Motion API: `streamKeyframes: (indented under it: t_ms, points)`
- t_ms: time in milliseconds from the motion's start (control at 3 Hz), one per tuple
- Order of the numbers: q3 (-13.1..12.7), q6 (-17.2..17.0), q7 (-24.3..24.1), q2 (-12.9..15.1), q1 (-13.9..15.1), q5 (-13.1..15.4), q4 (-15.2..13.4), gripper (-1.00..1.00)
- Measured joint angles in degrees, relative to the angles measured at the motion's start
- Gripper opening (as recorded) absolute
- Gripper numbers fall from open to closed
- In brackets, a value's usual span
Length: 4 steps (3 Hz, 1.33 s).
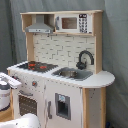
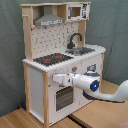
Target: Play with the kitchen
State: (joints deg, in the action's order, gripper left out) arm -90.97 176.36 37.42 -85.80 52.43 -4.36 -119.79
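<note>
Second exterior view shows the pincer (image 2: 56,78) reaching toward the kitchen (image 2: 60,60) front just above the oven door (image 2: 64,97), likely for a knob; whether its tips are apart I cannot tell.

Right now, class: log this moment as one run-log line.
arm: reaching at kitchen front | tool: beside oven door | hob: bare | sink: untouched

White rounded arm (image 2: 102,91) w/ blue ring light — white gripper (image 2: 53,78)
</note>
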Motion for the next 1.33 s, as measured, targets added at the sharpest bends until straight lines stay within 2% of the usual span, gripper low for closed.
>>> streamKeyframes:
  t_ms: [1000, 1333]
  points:
    - [0.0, 0.0, 18.2, 0.0, 0.0, 0.0, 0.2, -1.0]
    - [0.1, -0.9, 21.4, 0.0, 0.0, -0.1, 0.3, -1.0]
